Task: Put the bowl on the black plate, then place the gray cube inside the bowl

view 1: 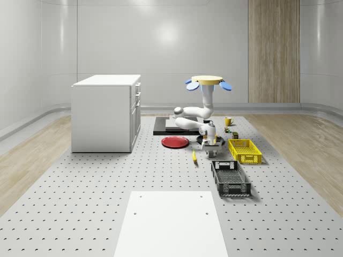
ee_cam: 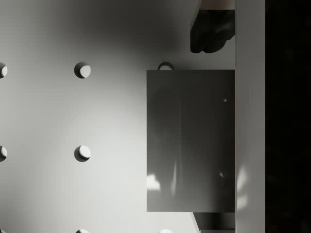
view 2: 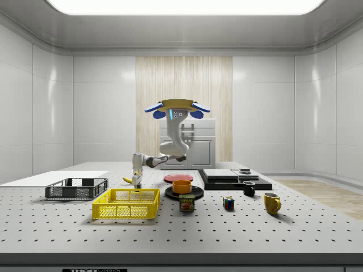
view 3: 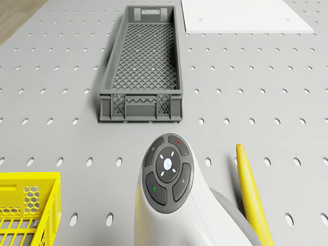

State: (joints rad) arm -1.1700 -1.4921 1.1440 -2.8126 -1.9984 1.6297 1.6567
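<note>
Gray cube (ee_cam: 190, 141) in the wrist view lies flat on the perforated table (ee_cam: 58, 111), between the two fingers of the gripper (ee_cam: 209, 128). The fingers are spread wider than the cube and hold nothing. One dark fingertip (ee_cam: 210, 30) stands just clear of one edge of the cube, and the other shows at the opposite edge.

In the whole-scene view the drone (view 1: 207, 81) hovers over the far middle of the table. Its arm (view 1: 199, 115) bends down to the gripper (view 1: 210, 151), which hangs low over the tabletop right of centre. A banana (view 1: 194, 156) lies just to its left and a yellow basket (view 1: 245, 150) to its right, with a dark crate (view 1: 230, 178) below them and a red plate (view 1: 175, 142) to the upper left.

In the side view the orange bowl (view 2: 182, 186) sits on the black plate (view 2: 197, 194) near the centre. It is well apart from the gripper (view 2: 136, 180), which points down at the table further left, beside the banana (view 2: 129, 180) and behind the yellow basket (view 2: 126, 203).

In the drone view the arm's wrist (view 3: 168, 171) has the banana (view 3: 251, 195) close beside it, the dark crate (view 3: 142, 66) beyond it and a corner of the yellow basket (view 3: 25, 210) on the other side.
</note>
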